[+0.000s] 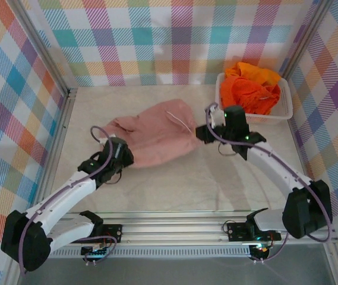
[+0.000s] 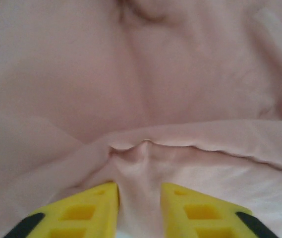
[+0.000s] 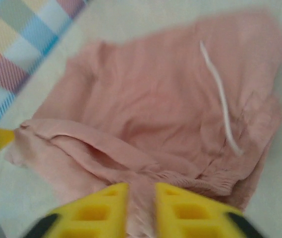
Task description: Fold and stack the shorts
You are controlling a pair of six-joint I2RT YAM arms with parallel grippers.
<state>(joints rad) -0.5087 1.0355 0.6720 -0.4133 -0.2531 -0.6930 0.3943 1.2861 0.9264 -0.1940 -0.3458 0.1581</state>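
Shorts, the dusty pink pair: between the two grippers over the middle of the tabletop, rumpled rather than flat, with a white drawstring trailing over the cloth. More shorts, bright orange, heaped in the white basket at the far right corner, apart from the pink pair.

Judged soft, thin and light. No stiffness to hold a shape. Likely to sag, drag and crease wherever unsupported, yet not fragile and probably not slippery in a pinch. Best taken at two points along one edge, at the gathered waistband or a hem corner, for doubled cloth and a surer bite than a single layer. Best kept off the drawstring, too loose and thin to carry the garment.

Left jaws: at the near-left edge of the pink pair, parted a little, with a raised pleat of cloth in the gap. Right jaws: at the right-hand edge by the waistband, parted narrowly, cloth in the gap as well. Pinched or merely lying there: impossible to tell for either.

Room: bare tabletop toward the near rail and on the far side, seemingly enough for folding across. Tighter at right, with the basket just beyond the right jaws, and at left toward the checked wall.
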